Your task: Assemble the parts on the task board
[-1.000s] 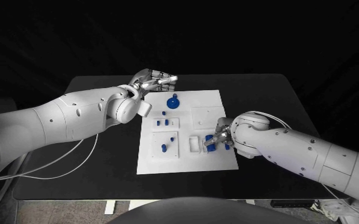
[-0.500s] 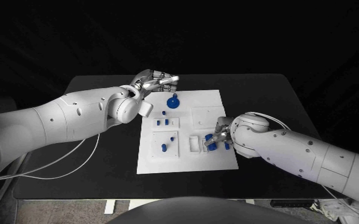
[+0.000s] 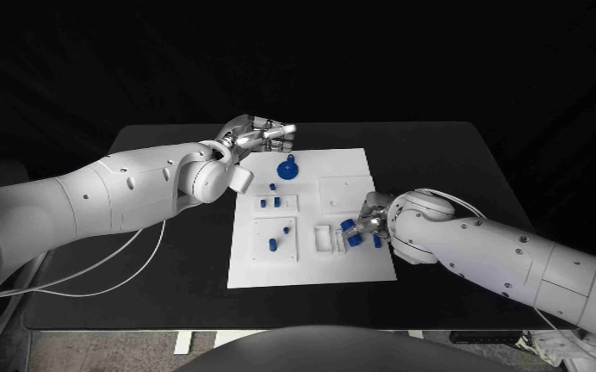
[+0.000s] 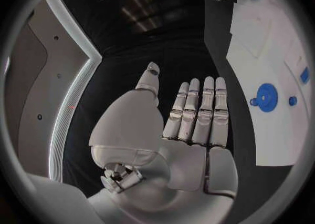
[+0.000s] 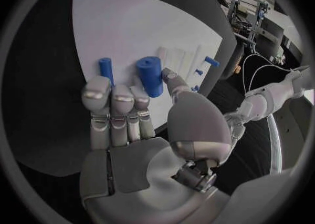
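Two hands split the work: right hand [image 3: 363, 227] at the near right of the task board [image 3: 348, 165], pinching a blue cylinder [image 5: 150, 76] probably for seating, left hand [image 3: 257, 137] flat, fingers together, empty, parked off the far-left corner.

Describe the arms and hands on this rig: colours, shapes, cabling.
Both arms are glossy white, rounded shells with small dark screw dots. The left hand and right hand are silver metal with segmented fingers and smooth pale pads. A thin white cable loops beneath the left arm.
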